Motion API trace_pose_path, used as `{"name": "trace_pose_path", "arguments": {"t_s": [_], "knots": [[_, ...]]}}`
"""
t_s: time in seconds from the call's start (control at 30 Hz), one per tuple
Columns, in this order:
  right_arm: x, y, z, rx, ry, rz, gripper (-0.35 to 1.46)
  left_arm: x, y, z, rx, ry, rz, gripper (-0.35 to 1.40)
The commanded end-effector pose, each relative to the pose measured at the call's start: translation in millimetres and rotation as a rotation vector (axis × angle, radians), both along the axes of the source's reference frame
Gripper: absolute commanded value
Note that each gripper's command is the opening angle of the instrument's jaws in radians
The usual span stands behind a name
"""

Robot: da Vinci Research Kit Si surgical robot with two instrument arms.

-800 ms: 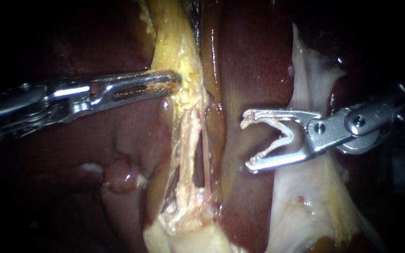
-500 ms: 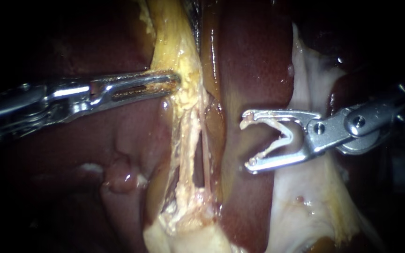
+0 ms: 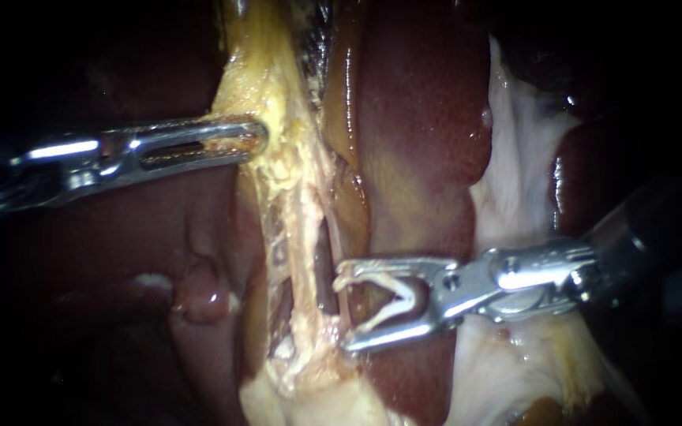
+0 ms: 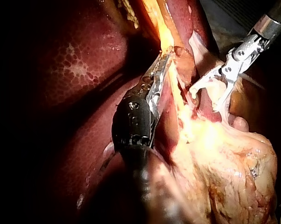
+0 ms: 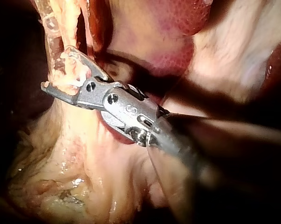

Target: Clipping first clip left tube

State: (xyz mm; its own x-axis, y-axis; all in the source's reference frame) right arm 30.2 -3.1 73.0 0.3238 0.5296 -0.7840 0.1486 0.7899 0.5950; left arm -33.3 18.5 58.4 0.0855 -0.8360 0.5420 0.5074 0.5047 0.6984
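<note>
Plainly the right pincer stands wide. A pale clip is seated in it, one leg against each half, so it holds the clip and nothing else that can be made out. Its tips reach the right side of the stalk of strands. No view settles whether a strand already lies inside the clip's mouth.

Just left of the tips is a dark slit. Left of that runs the left tube, a pale cord going from far to near. Its far end merges into a yellow band. The left pincer is closed on that band's left edge, well apart from the clip, and seems to hold the stalk taut. Dark red liver lies to the right.

The tube looks thin, soft and wet. It should weigh nothing, flatten easily and slide or roll off a tip that pushes it. A sideways tug could probably tear it. The best place to take it is likely the bare stretch beside the slit. One clip leg would pass through the slit, and both legs should reach past the cord, square across it. The ragged, fatty ends look a poor place. The clip only sits in its seat, so a knock against tissue might shift it.
</note>
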Motion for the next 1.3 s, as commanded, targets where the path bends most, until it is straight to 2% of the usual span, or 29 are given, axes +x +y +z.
{"name": "trace_pose_path", "arguments": {"t_s": [0.03,0.27,0.47,0.57,0.7,0.9,1.1,1.23,1.3], "knots": [[0.1,0.2,0.4,0.003,-0.012,-0.001,0.59,0.0,-0.1,-0.3,-0.001,-0.002,0.000,-0.35],[0.3,1.5,2.6,0.014,-0.027,-0.002,0.59,0.7,0.3,-2.7,-0.016,-0.011,-0.007,-0.35],[1.5,1.7,3.7,0.010,-0.035,-0.001,0.59,1.4,0.7,-4.5,-0.028,-0.020,-0.018,-0.35],[2.5,1.5,4.0,0.014,-0.028,-0.013,0.59,1.3,0.6,-4.8,-0.029,-0.021,-0.021,-0.35],[4.3,0.8,4.6,0.017,-0.008,-0.050,0.59,1.2,0.4,-4.8,-0.029,-0.020,-0.022,-0.35],[5.7,-0.7,4.8,0.058,0.076,-0.100,0.58,1.2,0.4,-4.8,-0.029,-0.020,-0.022,-0.35],[6.5,-0.9,4.3,0.136,0.147,-0.137,0.53,1.1,0.5,-4.8,-0.029,-0.020,-0.022,-0.35],[6.7,-1.1,3.8,0.169,0.186,-0.175,0.46,1.1,0.5,-4.7,-0.029,-0.020,-0.022,-0.35],[6.7,-1.2,3.7,0.171,0.193,-0.177,0.43,1.1,0.5,-4.7,-0.029,-0.020,-0.022,-0.35]]}}
